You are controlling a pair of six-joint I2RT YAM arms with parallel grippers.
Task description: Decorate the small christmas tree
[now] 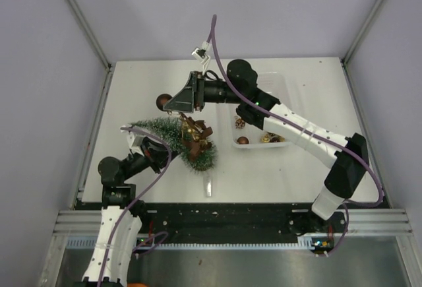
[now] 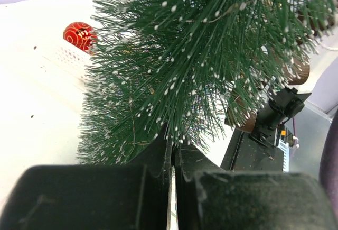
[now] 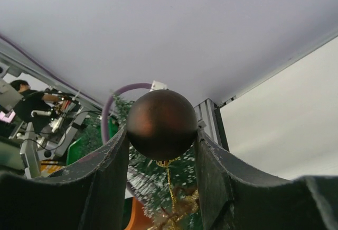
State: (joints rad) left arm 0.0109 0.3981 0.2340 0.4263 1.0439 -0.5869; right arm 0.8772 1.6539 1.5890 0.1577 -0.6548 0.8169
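walls: plain pale lavender | table: white top | frame: grey metal rails | light: even

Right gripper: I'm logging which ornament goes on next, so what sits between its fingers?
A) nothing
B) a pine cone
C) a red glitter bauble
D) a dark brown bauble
D: the right wrist view shows the right gripper clamped on a dark brown bauble, one finger on each side, with its gold string hanging below.
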